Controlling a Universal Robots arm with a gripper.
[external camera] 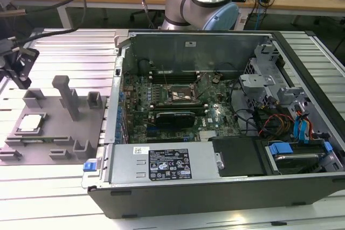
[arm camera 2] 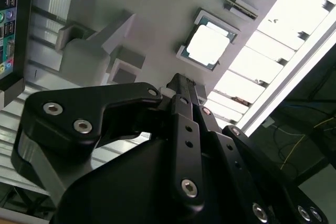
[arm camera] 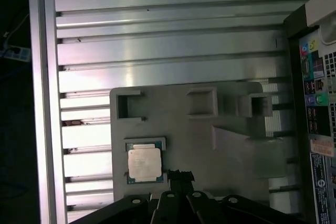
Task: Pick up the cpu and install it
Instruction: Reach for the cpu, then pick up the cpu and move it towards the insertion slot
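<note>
Claw (arm camera: 178,174) nr cpu (arm camera: 144,163) (on tray (arm camera: 210,114)).

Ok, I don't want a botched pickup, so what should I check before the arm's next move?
1. cpu lying flat in its tray recess: ok.
2. Nothing resting on the cpu: ok.
3. gripper centred over the cpu: cannot tell; it hangs above the tray.
4. computer case open, motherboard exposed: ok.
5. socket open and empty: cannot tell.
</note>
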